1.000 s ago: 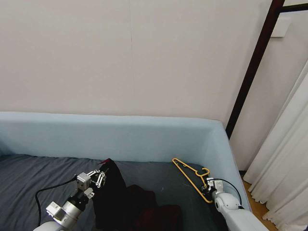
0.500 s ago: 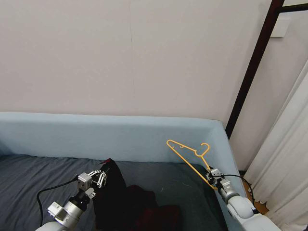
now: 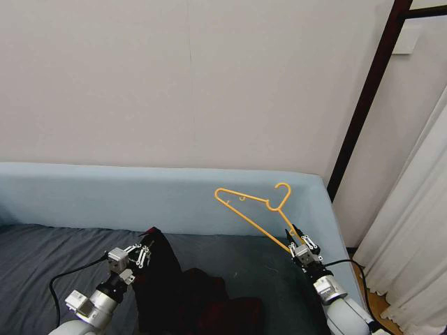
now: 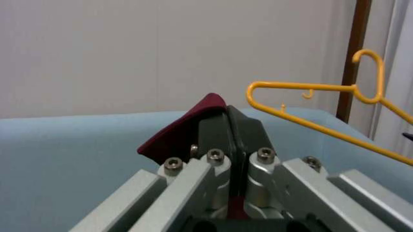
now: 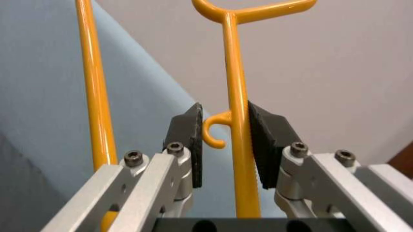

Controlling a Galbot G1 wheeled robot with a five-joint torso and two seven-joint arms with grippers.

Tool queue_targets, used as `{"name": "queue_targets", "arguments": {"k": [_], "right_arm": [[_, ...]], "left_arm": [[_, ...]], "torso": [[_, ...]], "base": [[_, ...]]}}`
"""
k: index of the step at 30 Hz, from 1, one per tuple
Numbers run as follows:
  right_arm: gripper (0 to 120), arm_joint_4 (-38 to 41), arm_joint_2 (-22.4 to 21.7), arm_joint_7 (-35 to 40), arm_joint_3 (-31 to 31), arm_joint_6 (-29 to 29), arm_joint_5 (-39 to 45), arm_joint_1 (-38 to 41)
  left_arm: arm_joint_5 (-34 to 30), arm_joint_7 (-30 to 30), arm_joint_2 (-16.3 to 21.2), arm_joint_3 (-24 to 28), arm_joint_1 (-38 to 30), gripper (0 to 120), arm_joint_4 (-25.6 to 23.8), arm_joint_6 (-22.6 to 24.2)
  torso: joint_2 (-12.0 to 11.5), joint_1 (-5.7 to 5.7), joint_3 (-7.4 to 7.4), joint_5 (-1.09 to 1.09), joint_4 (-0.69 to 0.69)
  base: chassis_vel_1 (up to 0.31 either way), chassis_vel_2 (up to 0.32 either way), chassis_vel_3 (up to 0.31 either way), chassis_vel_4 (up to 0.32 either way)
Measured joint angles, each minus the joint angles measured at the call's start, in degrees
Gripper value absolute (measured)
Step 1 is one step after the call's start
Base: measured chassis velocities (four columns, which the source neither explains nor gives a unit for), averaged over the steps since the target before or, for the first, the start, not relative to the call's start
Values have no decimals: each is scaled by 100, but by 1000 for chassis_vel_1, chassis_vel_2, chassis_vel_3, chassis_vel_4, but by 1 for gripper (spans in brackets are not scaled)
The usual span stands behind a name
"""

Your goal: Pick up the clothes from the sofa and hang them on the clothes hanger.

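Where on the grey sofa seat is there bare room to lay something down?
Bare dark grey seat cushion lies left of the left gripper, up to the pale blue backrest. A narrower bare strip runs between the dark red garment heap and the right gripper holding the orange hanger. Crowded: around the heap.
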Motion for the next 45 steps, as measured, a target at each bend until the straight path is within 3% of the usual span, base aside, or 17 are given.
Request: {"name": "queue_targets", "arguments": {"k": [9,16,26,45], "right_arm": [[22,407,-118,616,-11,497,-1425,-747],[22,525,165,839,-118,587,-2061,-1320],[22,327,503,885,-406,621,-2344,-1289],[22,249,841,853,-836,273,-2461,-985]], "left_arm": [[-417,-144,179,-23,-87,0,-108,172],[-475,-150,275,4,-52,0,-404,212],[-359,-93,225,208,3,0,-549,228],[394,236,-154,955,8,0,-315,100]], "torso": [[0,0,0,0,-2],[0,0,0,1,-2],[-1,0,0,0,-1],[-1,0,1,1,-2]], "base": [[0,0,0,0],[0,0,0,0],[0,0,0,0],[0,0,0,0]]}}
